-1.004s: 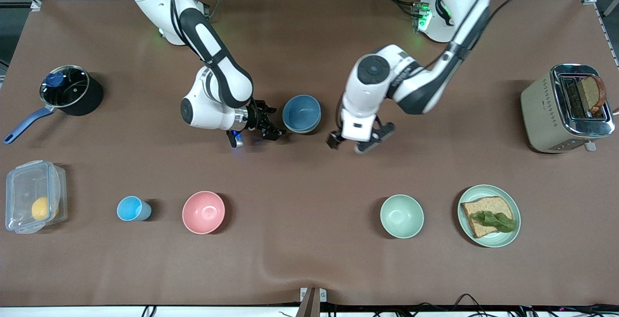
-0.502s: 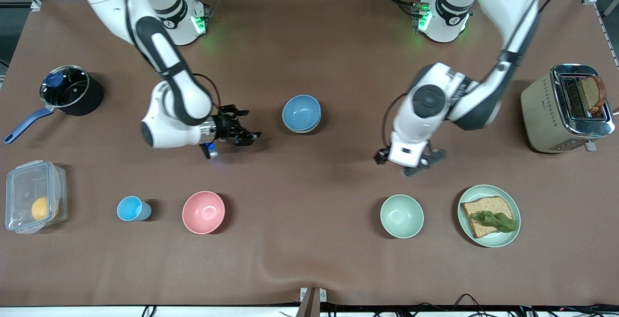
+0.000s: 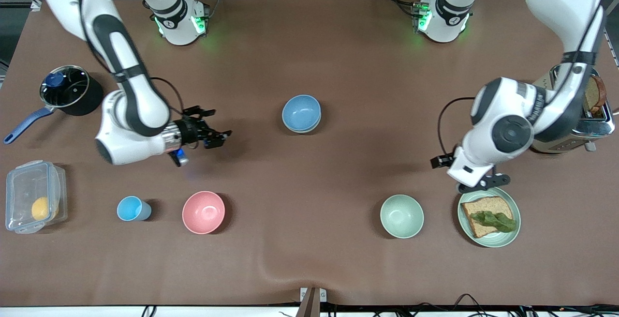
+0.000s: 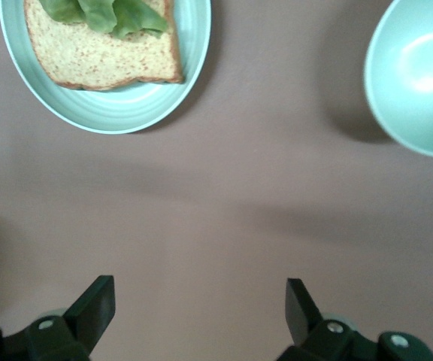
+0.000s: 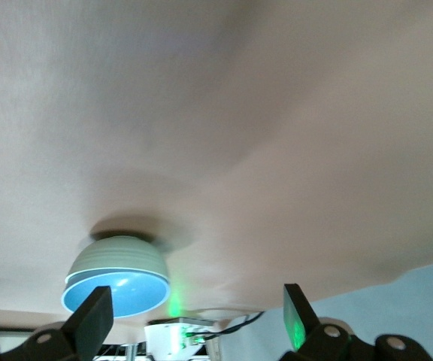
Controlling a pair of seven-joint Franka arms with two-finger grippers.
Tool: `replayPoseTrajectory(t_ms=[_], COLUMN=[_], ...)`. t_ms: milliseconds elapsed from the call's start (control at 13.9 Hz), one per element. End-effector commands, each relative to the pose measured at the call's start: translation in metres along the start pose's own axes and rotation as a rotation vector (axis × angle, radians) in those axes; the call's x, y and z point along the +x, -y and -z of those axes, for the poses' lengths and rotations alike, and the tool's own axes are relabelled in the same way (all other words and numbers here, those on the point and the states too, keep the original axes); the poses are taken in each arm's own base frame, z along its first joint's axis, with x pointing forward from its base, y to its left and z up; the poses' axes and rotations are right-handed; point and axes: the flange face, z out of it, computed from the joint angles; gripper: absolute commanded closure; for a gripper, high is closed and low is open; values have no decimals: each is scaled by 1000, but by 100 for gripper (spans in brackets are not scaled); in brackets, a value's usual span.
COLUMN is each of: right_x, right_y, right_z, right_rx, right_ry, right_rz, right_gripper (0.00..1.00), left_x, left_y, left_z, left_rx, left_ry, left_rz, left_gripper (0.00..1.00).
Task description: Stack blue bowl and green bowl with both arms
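blue bowl [image 3: 301, 112] nested in green bowl [image 5: 116, 257] – left pincer [image 4: 200, 310], right pincer [image 3: 213, 135] both spread, empty.

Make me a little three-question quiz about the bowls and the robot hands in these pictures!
1. True or false: the blue bowl sits inside the green bowl.
2. What lies on the bread on the plate?
A. lettuce
B. an egg
C. cheese
3. Fill in: the left gripper and the right gripper are both ____.

Key: 1 true; 2 A; 3 open.
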Motion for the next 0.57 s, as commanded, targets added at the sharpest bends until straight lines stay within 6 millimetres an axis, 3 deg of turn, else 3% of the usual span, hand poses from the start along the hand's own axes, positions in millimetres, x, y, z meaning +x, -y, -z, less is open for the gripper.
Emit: replayPoseTrajectory(t_ms=[0,287,430,502], right_x=[4,25,26,24], right_y=[-14,-54,-67,-74], right_z=[38,110,138,153], right_rx=[-84,-137,-152,-188], right_ry=[-59,-152,-207,-255], right_rz=[53,205,293,328], right_gripper=[0,0,0,0], left_x=[24,35,32,33], left_y=[6,40,47,57], left_z=[-1,2,5,-9], left_rx=[5,-1,1,8], left_ry=[91,92,108,149], left_rz=[-81,-57,-93,-92], left_gripper=[0,0,0,0])
